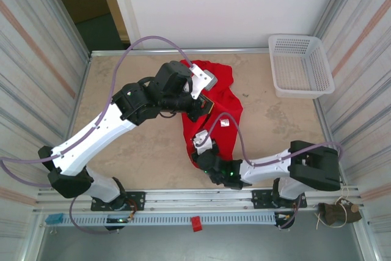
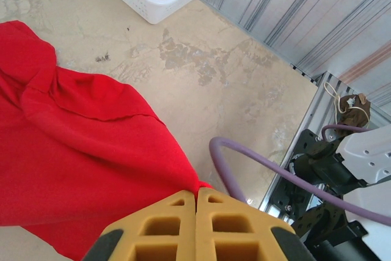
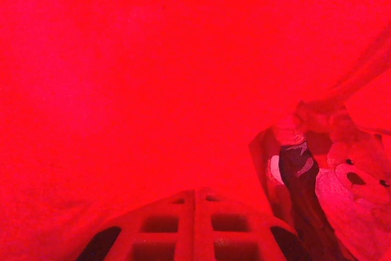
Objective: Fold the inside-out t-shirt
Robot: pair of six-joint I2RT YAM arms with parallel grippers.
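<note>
Two arms: bolted at the near edge of the desk (image 1: 134,145), both reaching in to the red t-shirt (image 1: 227,84).
t-shirt: on the middle of the desk, running from the far centre toward the near centre; crumpled, broad at the far end, narrower at the near end.
label (image 1: 224,122): small and white, on the right part of the cloth, about halfway along.
left tool (image 2: 196,192): yellow fingers pressed together, pinching a corner of the t-shirt that tapers to a point right at the tips; from above, over the left edge of the cloth near its middle.
right tool (image 3: 195,195): fingers pressed together side by side with no gap; covered by the cloth at the near end of the t-shirt, all around it tinted red; cannot tell whether any cloth is caught between them.
left arm (image 1: 104,129): white and black, stretched from the near left corner diagonally to the centre.
right arm (image 1: 269,164): lying low, from the near right leftward to the near end of the t-shirt.
basket (image 1: 300,65): white lattice plastic, upright in the far right corner of the desk, well apart from the t-shirt.
cable (image 2: 275,168): purple, curving just right of the left tool and off toward the right arm.
desk surface: beige, mottled with darker stains between the t-shirt and the basket.
</note>
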